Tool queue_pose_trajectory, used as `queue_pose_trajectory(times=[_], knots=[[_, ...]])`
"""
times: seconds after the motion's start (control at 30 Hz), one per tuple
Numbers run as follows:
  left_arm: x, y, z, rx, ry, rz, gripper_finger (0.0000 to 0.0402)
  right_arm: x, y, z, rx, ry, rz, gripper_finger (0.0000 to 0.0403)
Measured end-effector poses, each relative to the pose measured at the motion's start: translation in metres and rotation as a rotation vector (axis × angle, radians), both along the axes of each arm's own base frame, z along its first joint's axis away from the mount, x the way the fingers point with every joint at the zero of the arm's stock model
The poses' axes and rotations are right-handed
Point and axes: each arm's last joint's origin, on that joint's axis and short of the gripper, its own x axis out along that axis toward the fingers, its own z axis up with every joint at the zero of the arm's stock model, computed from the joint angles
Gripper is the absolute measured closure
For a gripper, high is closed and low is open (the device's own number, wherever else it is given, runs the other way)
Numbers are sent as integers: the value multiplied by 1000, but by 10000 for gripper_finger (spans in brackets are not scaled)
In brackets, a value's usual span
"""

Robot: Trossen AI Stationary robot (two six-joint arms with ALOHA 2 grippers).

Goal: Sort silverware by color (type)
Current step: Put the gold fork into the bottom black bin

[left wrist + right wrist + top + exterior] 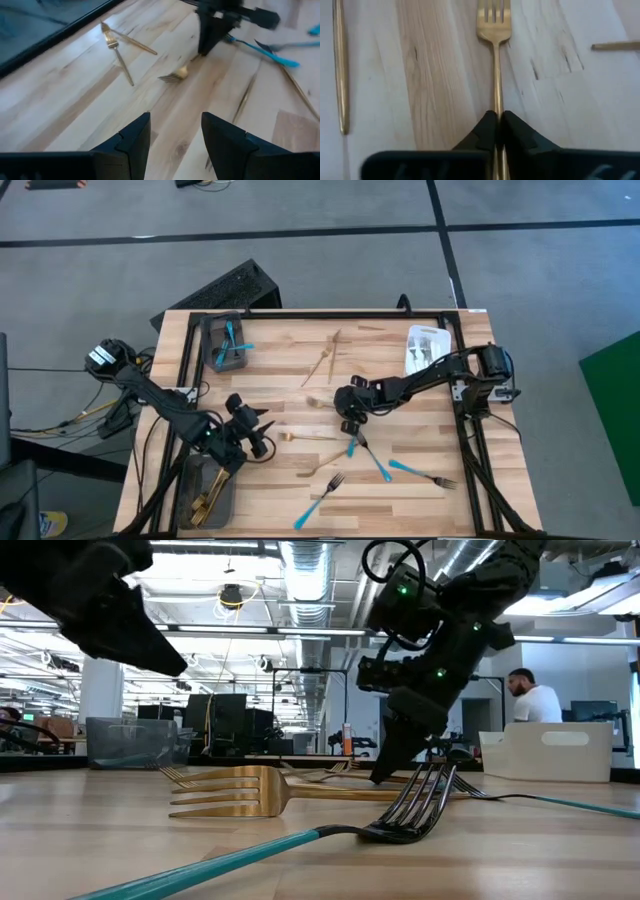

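A gold fork lies on the wooden table, tines pointing toward the table's left edge. My right gripper is shut on its handle near the table's middle. My left gripper hovers open over bare wood at the left, with nothing between its fingers. Several blue-handled forks lie flat near the front edge. Two gold utensils lie toward the far edge, and one more gold piece lies near the front. My right gripper pinches the gold fork's handle between its two fingers, well back from the tines. The fingers slant down from above and from the table's right side. The fork lies flat on the wood.
A grey tray at the far left holds blue-handled pieces. Another grey tray at the near left holds gold ones. A white tray stands at the far right. A black frame edges the table. A person sits beyond it.
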Motion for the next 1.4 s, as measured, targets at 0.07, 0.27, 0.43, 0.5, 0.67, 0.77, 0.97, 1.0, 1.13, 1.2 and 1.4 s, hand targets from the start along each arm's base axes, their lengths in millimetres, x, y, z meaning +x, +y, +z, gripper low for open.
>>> queue_pose_trajectory(times=[0.07, 0.27, 0.43, 0.5, 0.67, 0.77, 0.97, 1.0, 1.13, 1.2, 1.4], knots=[[2, 3, 0, -38, -28, 41, 237, 3, 3, 1, 20, -42, -28, 381], [4, 6, 1, -69, -80, 94, 237, 22, 6, 17, 69, -317, -56, 380], [8, 5, 5, -51, -153, 110, 237, 36, 12, 40, 74, -596, -28, 375], [10, 3, 8, -17, -173, 104, 237, 39, 20, 50, 66, -697, 11, 377], [17, 0, 15, 46, -206, 63, 237, 41, 40, 65, 42, -853, 112, 373], [21, -3, 21, 77, -225, 26, 237, 40, 51, 69, 16, -886, 165, 373], [31, -11, 36, 98, -283, -90, 237, 38, 65, 74, 14, -934, 210, 373], [33, -12, 39, 93, -293, -123, 237, 38, 65, 74, 5, -941, 215, 373], [38, -15, 47, 64, -327, -257, 230, 38, 64, 75, -20, -945, 225, 375], [40, -15, 49, 63, -339, -285, 223, 38, 65, 76, -21, -954, 227, 374], [44, -8, 51, 91, -344, -265, 213, 38, 67, 77, -27, -957, 240, 374]])
